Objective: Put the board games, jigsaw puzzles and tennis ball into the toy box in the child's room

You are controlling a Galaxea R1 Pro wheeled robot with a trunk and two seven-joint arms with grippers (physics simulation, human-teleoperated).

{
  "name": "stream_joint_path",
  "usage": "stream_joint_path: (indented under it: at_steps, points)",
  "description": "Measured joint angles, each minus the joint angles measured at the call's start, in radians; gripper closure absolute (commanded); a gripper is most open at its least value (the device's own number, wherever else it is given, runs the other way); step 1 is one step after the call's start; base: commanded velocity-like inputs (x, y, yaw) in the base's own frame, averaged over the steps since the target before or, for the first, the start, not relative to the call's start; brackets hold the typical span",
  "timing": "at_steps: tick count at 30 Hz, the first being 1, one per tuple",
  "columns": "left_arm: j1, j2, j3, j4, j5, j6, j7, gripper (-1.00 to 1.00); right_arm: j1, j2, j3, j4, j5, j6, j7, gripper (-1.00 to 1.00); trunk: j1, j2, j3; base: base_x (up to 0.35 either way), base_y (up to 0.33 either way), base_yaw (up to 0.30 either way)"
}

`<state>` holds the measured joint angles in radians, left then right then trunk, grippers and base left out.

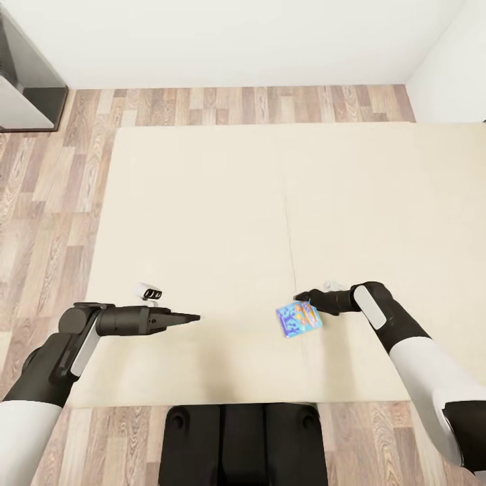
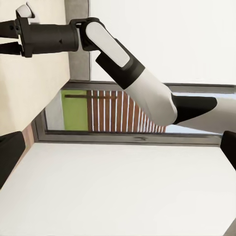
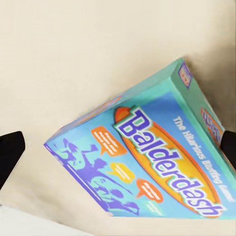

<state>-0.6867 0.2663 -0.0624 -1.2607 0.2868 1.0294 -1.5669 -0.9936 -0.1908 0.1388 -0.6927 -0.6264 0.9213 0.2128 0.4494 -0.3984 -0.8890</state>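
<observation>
A small blue board game (image 1: 298,319), printed "Balderdash", lies tilted on the beige bed (image 1: 223,202) near its front edge. My right gripper (image 1: 300,297) sits right at the box's far side. In the right wrist view the blue board game (image 3: 147,162) spans the space between the open dark fingers (image 3: 10,152). My left gripper (image 1: 192,317) hovers over the mattress well to the left of the box, pointing toward it. Its fingers (image 2: 9,160) stand apart with nothing between them. The toy box, table, jigsaw puzzles and tennis ball are out of view.
Wood plank floor (image 1: 61,189) surrounds the bed on the left and far sides. A dark grey piece of furniture (image 1: 27,81) stands at the far left by the white wall. My base (image 1: 243,439) is against the bed's front edge. The left wrist view looks across at my right arm (image 2: 123,64).
</observation>
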Motion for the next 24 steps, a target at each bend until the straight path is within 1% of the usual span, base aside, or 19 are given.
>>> stream_joint_path:
  at_steps: [12, 17, 24]
  points:
    - [0.000, 0.001, 0.000, 0.001, 0.001, 0.000, 0.000, -1.00, 0.000, 0.000, 0.000, 0.000, 0.000, 0.000, 0.000, -1.00, 0.000, 0.000, 0.000, 0.000, 0.205, 0.000]
    - [0.000, 0.002, 0.000, 0.001, 0.001, 0.000, 0.000, -1.00, 0.000, 0.001, 0.000, 0.000, -0.002, 0.001, 0.000, -1.00, 0.000, 0.000, 0.000, 0.000, 0.081, 0.000]
    - [0.000, 0.003, 0.000, 0.001, 0.001, 0.000, 0.000, -1.00, 0.000, 0.000, 0.000, 0.000, -0.002, 0.001, 0.000, -1.00, 0.000, 0.000, 0.000, 0.000, 0.016, 0.000]
